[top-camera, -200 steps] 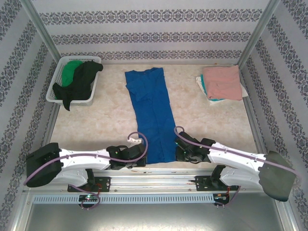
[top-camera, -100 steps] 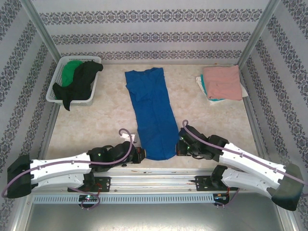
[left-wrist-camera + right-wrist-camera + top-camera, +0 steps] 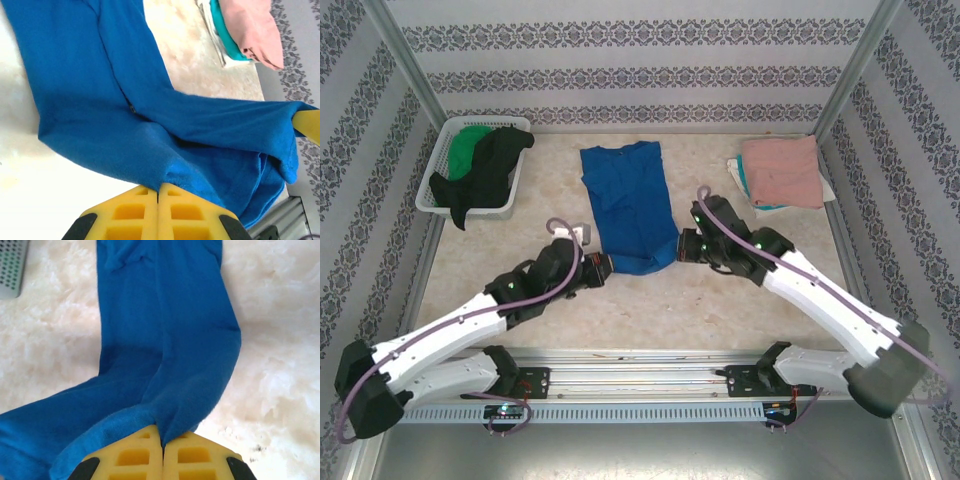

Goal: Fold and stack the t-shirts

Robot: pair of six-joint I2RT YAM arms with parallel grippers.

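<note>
The left end effector and right end effector pinch opposite hem corners of the blue t-shirt.

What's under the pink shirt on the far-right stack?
Under the salmon-pink t-shirt, a teal folded piece sticks out, with white cloth below it. The pink one covers the rest, so whether more lies underneath cannot be told.

Left hand and right hand are both pinched shut.
</note>
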